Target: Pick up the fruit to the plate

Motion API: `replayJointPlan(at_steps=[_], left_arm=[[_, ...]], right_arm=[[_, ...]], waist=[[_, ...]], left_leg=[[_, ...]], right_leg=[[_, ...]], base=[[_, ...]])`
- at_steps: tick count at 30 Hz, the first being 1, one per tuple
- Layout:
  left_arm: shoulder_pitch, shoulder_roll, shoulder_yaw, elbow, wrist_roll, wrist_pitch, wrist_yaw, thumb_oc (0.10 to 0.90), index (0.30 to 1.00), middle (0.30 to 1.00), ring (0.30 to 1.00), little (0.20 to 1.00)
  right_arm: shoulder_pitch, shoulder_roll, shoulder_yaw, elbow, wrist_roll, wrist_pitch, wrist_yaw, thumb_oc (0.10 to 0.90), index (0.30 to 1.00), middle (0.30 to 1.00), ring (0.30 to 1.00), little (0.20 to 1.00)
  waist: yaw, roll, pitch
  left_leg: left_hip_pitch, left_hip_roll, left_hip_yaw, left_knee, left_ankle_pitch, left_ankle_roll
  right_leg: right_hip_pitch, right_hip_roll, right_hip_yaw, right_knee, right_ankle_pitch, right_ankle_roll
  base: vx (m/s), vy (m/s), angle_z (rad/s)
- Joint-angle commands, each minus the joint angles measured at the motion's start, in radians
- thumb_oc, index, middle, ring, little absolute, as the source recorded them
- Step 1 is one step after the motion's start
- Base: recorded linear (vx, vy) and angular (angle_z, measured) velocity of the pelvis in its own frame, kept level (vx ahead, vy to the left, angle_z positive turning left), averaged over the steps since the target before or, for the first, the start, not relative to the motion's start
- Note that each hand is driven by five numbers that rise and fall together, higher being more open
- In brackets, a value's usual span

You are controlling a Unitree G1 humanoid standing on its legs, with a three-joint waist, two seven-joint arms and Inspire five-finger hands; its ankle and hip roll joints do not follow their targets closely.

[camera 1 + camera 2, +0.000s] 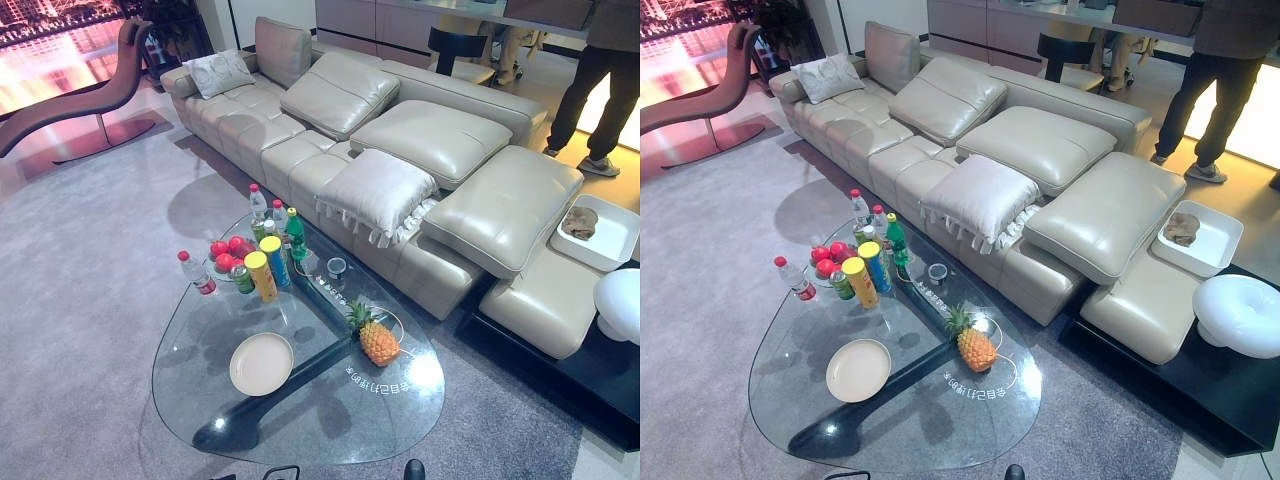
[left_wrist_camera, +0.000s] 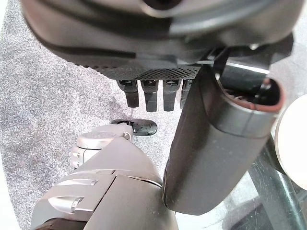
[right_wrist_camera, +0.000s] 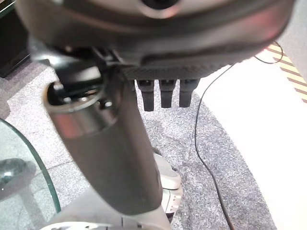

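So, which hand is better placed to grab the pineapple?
Probably the right hand: the spiky yellow pineapple lies on the right of the rounded glass table; the round cream plate lies left.

The red fruit (image 1: pixel 228 253) sit partly hidden behind cans (image 1: pixel 262 275).

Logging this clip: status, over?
Left hand and right hand open, holding nothing. Pineapple on its side on glass table, apart from empty plate. Bottles stand clear.

plate (image 1: pixel 261 363) on table (image 1: pixel 330 420), pineapple (image 1: pixel 377 340) right, apples (image 1: pixel 228 252) behind
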Motion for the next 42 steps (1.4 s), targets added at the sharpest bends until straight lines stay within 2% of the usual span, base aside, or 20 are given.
replayJointPlan(at_steps=[1,3,10,16,20,23,26,33,36,42], left_arm=[[-0.039,0.041,-0.026,0.061,0.006,-0.003,-0.006,0.8,0.9,0.9,0.9,0.9],[-0.041,0.038,-0.035,0.051,-0.006,0.008,-0.003,0.8,0.9,0.9,0.9,0.9],[-0.125,0.04,-0.083,0.025,-0.051,0.05,-0.009,0.8,0.9,0.9,0.9,0.9],[-0.19,0.056,-0.098,0.011,-0.186,0.024,0.004,0.8,0.9,0.9,0.9,0.9],[-0.248,0.069,-0.112,0.003,-0.291,-0.005,0.033,0.8,0.9,0.9,0.9,0.9],[-0.286,0.084,-0.114,-0.007,-0.332,-0.02,0.048,0.8,0.9,0.9,0.9,0.9],[-0.333,0.099,-0.111,-0.03,-0.392,-0.038,0.093,0.8,0.9,0.9,0.9,0.9],[-0.358,0.108,-0.089,-0.066,-0.453,-0.093,0.182,0.8,0.9,0.9,0.9,0.9],[-0.366,0.11,-0.083,-0.085,-0.463,-0.113,0.219,0.8,0.9,0.9,0.9,0.9],[-0.372,0.106,-0.081,-0.1,-0.472,-0.145,0.236,0.8,0.9,0.9,0.9,0.9]], right_arm=[[-0.046,-0.029,-0.013,0.044,0.017,0.002,-0.021,0.8,0.9,0.9,0.9,0.9],[-0.047,-0.031,-0.01,0.039,0.019,0.01,-0.03,0.8,0.9,0.9,0.9,0.9],[-0.136,-0.068,-0.011,0.026,0.062,0.001,-0.065,0.8,0.9,0.9,0.9,0.9],[-0.193,-0.106,-0.007,-0.031,0.127,-0.092,-0.111,0.8,0.9,0.9,0.9,0.9],[-0.236,-0.131,-0.002,-0.066,0.164,-0.149,-0.153,0.8,0.9,0.9,0.9,0.9],[-0.267,-0.144,0.008,-0.088,0.2,-0.18,-0.177,0.8,0.9,0.9,0.9,0.9],[-0.294,-0.145,0.016,-0.119,0.221,-0.218,-0.208,0.8,0.9,0.9,0.9,0.9],[-0.308,-0.135,0.017,-0.152,0.256,-0.301,-0.264,0.8,0.9,0.9,0.9,0.9],[-0.319,-0.133,0.018,-0.17,0.271,-0.302,-0.262,0.8,0.9,0.9,0.9,0.9],[-0.335,-0.134,0.015,-0.165,0.289,-0.311,-0.235,0.8,0.9,0.9,0.9,0.9]], waist=[[-0.008,-0.01,0.042],[-0.008,-0.006,0.054],[-0.014,0.021,0.178],[-0.027,0.028,0.254],[-0.024,0.03,0.322],[-0.025,0.023,0.369],[-0.034,0.011,0.413],[-0.037,0.001,0.425],[-0.036,-0.004,0.425],[-0.029,-0.006,0.425]], left_leg=[[-0.066,0.073,0.066,0.0,0.087,-0.037],[-0.088,0.07,0.061,0.0,0.09,-0.036],[-0.258,0.029,0.007,0.0,0.106,-0.014],[-0.33,0.013,0.003,0.0,0.112,-0.007],[-0.38,0.013,-0.006,0.0,0.129,-0.011],[-0.455,0.013,-0.022,0.084,0.116,-0.013],[-0.575,0.018,-0.05,0.204,0.092,-0.012],[-0.728,0.01,-0.081,0.348,0.053,0.0],[-0.797,0.014,-0.093,0.423,0.034,0.004],[-0.853,0.017,-0.105,0.485,0.012,0.01]], right_leg=[[0.077,-0.103,-0.088,0.005,-0.036,0.055],[0.055,-0.103,-0.08,0.005,-0.033,0.053],[-0.13,-0.103,-0.011,0.014,-0.002,0.044],[-0.219,-0.103,0.014,0.039,0.001,0.043],[-0.303,-0.101,0.028,0.099,-0.012,0.036],[-0.378,-0.101,0.047,0.16,-0.023,0.031],[-0.496,-0.095,0.072,0.268,-0.046,0.028],[-0.652,-0.085,0.097,0.401,-0.078,0.027],[-0.719,-0.086,0.101,0.473,-0.095,0.018],[-0.774,-0.097,0.103,0.53,-0.109,0.011]], base=[[0.03,0.005,-0.01],[-0.01,0.015,-0.01],[-0.12,0.026,-0.12],[-0.08,0.007,-0.03],[-0.12,-0.014,-0.03],[-0.15,-0.047,-0.05],[-0.15,-0.052,0.03],[-0.09,-0.043,0.07],[-0.08,-0.048,0.03],[-0.05,-0.03,-0.01]])
